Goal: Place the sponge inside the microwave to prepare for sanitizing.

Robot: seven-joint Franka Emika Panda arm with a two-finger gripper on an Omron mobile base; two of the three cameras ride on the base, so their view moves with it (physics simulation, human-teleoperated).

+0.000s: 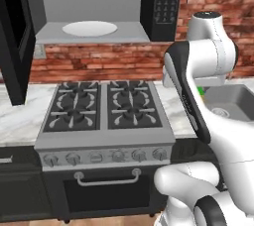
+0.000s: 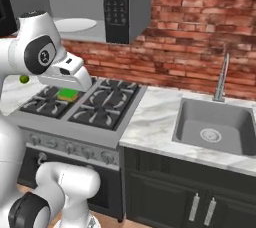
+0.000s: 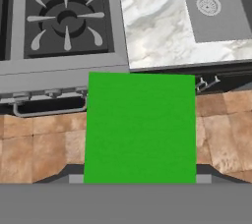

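Note:
The sponge (image 2: pixel 66 95) is a small green block with a yellow underside, held in my gripper (image 2: pixel 69 91), which is shut on it in front of the stove's right front corner. In the hand view the sponge (image 3: pixel 140 127) is a large green square hiding the fingertips, with the stove front and floor below it. A green sliver of the sponge (image 1: pixel 200 91) peeks out behind my forearm. The microwave (image 1: pixel 161 4) hangs above the stove with its door (image 1: pixel 15 36) swung open to the left. Its grey inside holds a pale round plate (image 1: pixel 90 28). The keypad strip (image 2: pixel 116 2) is up and to the right of my hand.
The gas stove (image 1: pixel 105 106) sits under the microwave, with marble counter (image 2: pixel 150 117) on both sides. A sink (image 2: pixel 215 122) with a faucet (image 2: pixel 221 79) lies to the right. A small green ball (image 2: pixel 23 79) rests at the left behind my arm. A brick wall (image 2: pixel 200 37) backs the counter.

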